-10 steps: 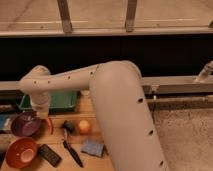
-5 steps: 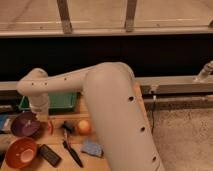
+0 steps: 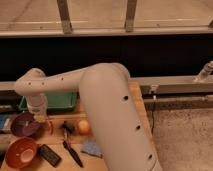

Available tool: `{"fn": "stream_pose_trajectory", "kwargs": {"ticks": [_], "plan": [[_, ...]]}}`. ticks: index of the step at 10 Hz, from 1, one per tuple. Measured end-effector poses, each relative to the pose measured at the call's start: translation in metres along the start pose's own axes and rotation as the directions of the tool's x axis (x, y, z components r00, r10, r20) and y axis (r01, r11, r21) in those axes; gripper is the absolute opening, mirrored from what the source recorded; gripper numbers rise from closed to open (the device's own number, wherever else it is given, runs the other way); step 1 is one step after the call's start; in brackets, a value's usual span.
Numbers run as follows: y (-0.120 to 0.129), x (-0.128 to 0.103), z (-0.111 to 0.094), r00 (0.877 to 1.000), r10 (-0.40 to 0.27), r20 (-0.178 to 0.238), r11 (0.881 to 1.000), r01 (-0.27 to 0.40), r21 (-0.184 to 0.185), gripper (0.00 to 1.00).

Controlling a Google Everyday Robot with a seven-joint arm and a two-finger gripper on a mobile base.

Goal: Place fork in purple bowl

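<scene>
The purple bowl (image 3: 24,125) stands at the left of the wooden table, in front of the green tray. My gripper (image 3: 40,120) hangs from the white wrist just above the bowl's right rim, and the arm arches in from the right. The fork is hidden; I cannot see it on the table or in the gripper.
An orange-brown bowl (image 3: 20,152) sits in front of the purple bowl. A green tray (image 3: 55,101) lies behind the wrist. A black remote (image 3: 50,155), a black-handled brush (image 3: 72,150), an orange fruit (image 3: 83,126) and a blue sponge (image 3: 92,148) lie to the right. The table's edge is by the rail at the right.
The wrist has sunk a little and shifted slightly left toward the purple bowl. The big arm link has swung further over the table. The objects have not moved.
</scene>
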Motion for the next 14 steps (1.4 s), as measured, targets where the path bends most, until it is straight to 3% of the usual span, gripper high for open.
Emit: {"fn": "stream_pose_trajectory", "kwargs": {"ticks": [5, 14], "plan": [[-0.0025, -0.0034, -0.0055, 1.000, 0.000, 0.021, 1.000, 0.000, 0.004, 0.80], [-0.0015, -0.0051, -0.0049, 1.000, -0.001, 0.021, 1.000, 0.001, 0.003, 0.80]]}}
